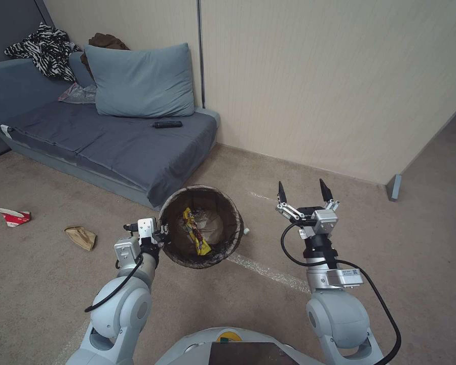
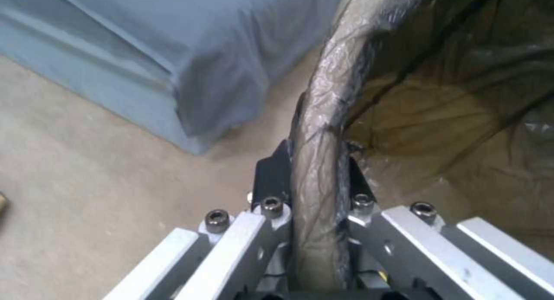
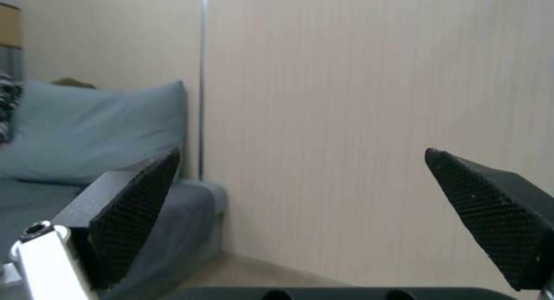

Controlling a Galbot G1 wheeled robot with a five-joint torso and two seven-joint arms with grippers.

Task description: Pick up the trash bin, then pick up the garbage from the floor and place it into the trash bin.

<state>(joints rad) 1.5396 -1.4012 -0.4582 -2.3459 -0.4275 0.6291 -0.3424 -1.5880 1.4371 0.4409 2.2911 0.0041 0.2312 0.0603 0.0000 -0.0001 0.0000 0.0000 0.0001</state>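
1. Holding the trash bin [image 1: 201, 226] by its rim, the left gripper [image 1: 160, 236] has the bin up in front of the robot. In the left wrist view the black fingers [image 2: 274, 172] pinch the bag-covered rim [image 2: 323, 131], one on the outside and one on the inside.
2. The bin step looks done. A yellow snack wrapper [image 1: 196, 232] already lies inside the bin, on the brown bag liner.
3. The right gripper [image 1: 305, 193] is up in the air, near the bin on its right side. Its two black fingers [image 3: 136, 213] are spread wide apart. They hold nothing and touch nothing.
4. Picking up more trash seems to be the step now. The next move likely needs the robot to turn left and reach the open claw down to the floor.
5. Farther left on the carpet lies a tan paper bag [image 1: 80, 236]. Past it lies a squashed red-and-white paper cup [image 1: 14, 217]. Both are well apart from the bin.
6. Behind the bin is a low blue sofa [image 1: 111, 147] with a blue pillow [image 1: 139, 80]. A small dark remote [image 1: 167, 124] rests on the seat.
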